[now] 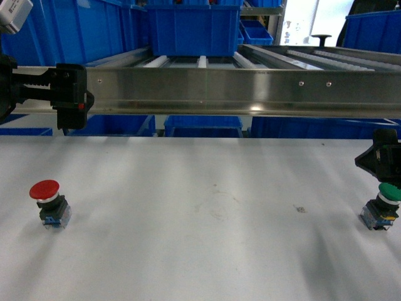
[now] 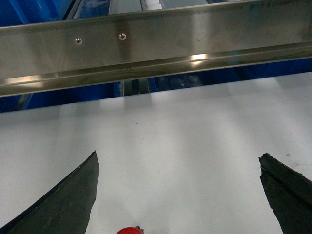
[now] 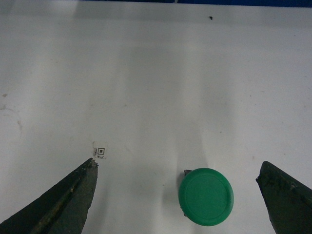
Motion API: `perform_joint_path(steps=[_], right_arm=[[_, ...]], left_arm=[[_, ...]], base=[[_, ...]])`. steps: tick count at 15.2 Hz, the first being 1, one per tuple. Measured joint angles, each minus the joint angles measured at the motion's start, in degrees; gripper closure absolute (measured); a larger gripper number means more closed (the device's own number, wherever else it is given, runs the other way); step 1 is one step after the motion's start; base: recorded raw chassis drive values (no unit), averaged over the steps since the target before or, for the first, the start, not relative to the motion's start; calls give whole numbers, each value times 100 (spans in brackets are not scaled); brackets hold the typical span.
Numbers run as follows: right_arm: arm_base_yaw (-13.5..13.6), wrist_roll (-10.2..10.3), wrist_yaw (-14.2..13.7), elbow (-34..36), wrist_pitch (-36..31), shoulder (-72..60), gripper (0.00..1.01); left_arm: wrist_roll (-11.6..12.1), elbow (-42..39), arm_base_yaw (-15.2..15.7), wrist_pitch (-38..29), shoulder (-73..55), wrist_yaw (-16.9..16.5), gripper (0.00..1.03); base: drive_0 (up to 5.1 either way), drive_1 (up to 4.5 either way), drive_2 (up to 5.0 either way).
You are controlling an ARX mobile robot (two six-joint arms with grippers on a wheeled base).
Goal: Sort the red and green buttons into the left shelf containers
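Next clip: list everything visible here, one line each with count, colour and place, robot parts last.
red button: 1, red cap, table left.
green button: 1, green cap, table right, below the right pincer's fingers.
table: 1, white, foreground.
sticker: 1, black-and-white, on table near the green button.
metal rail: 1, silver, across the shelf front.
roller shelf: 1, silver, behind the rail.
bins: several, blue, on and below the shelf.
left pincer: 1, black, open, above the red button.
right pincer: 1, black, open, above the green button.

one red button (image 1: pixel 44 190), one green button (image 1: pixel 389 192)
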State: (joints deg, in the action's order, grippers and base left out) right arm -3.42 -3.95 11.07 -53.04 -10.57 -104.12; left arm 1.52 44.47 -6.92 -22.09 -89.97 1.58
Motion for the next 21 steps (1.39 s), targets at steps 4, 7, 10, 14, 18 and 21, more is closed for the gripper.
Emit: perform_joint_path(steps=[4, 7, 10, 14, 18, 21], right_arm=[[2, -214, -400, 201, -422, -350, 3], [2, -219, -382, 214, -417, -385, 3], [2, -238, -452, 234, -507, -457, 3], [-2, -260, -540, 302, -629, -649, 3], [-13, -273, -468, 339, -800, -957, 3], [-221, -251, -487, 328, -968, -1211, 10]], left_arm=[[0, 0, 0, -4, 0, 13, 5], [0, 0, 0, -4, 0, 13, 5], [0, 0, 0, -2, 0, 13, 5], [0, 0, 0, -2, 0, 13, 5], [0, 0, 0, -4, 0, 13, 5], [0, 0, 0, -2, 0, 13, 5]], base=[[0, 0, 0], [0, 0, 0], [0, 0, 0], [0, 0, 0], [0, 0, 0], [0, 0, 0]])
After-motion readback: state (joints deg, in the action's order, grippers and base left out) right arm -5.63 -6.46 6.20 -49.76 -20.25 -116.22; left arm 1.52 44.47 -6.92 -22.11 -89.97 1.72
